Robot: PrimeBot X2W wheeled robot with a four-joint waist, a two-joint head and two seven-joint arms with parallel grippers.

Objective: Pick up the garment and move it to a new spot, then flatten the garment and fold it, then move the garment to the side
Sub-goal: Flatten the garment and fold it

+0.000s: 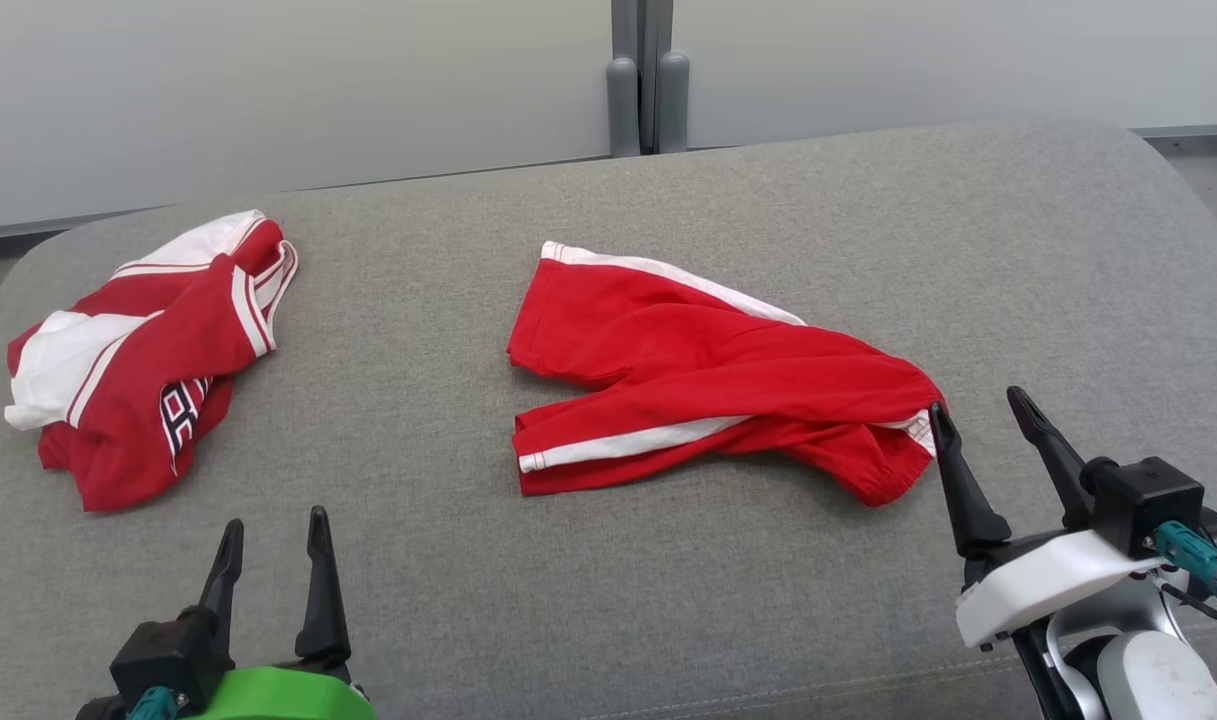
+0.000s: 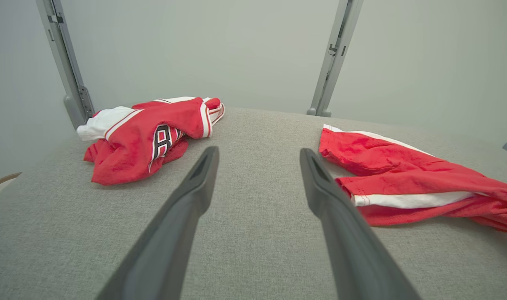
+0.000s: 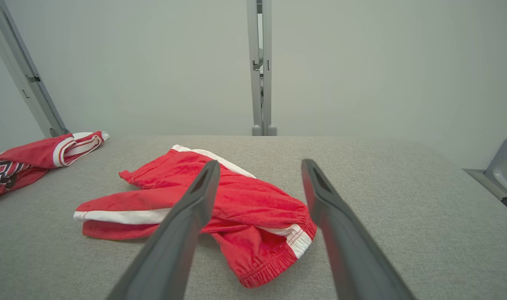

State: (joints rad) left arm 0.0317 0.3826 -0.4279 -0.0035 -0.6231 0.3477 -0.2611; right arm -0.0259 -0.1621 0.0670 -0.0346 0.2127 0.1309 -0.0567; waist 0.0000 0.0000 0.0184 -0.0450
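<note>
Right gripper: jaws spread wide, nothing between them. Its inner fingertip lines up in the head view with the elastic waistband end of the red shorts, but is well above it, not touching. The right wrist view puts that waistband corner low between the two fingers, just ahead. Left gripper: also spread and empty, held well short of the shorts' leg hems, on their near side. The shorts lie loosely crumpled, legs partly overlapping, white side stripes showing, about midway across the grey upholstered surface. A bunched red-and-white jersey lies well apart from the shorts, out beyond their hem end. Judgement: first step, the pick-up, grasp not yet made; the shorts look like the target, given where the right gripper stands. The next move calls for lowering the fingers over the waistband and pinching enough layers to lift the whole piece, not a single ply. The left gripper is probably wanted at the hems.
</note>
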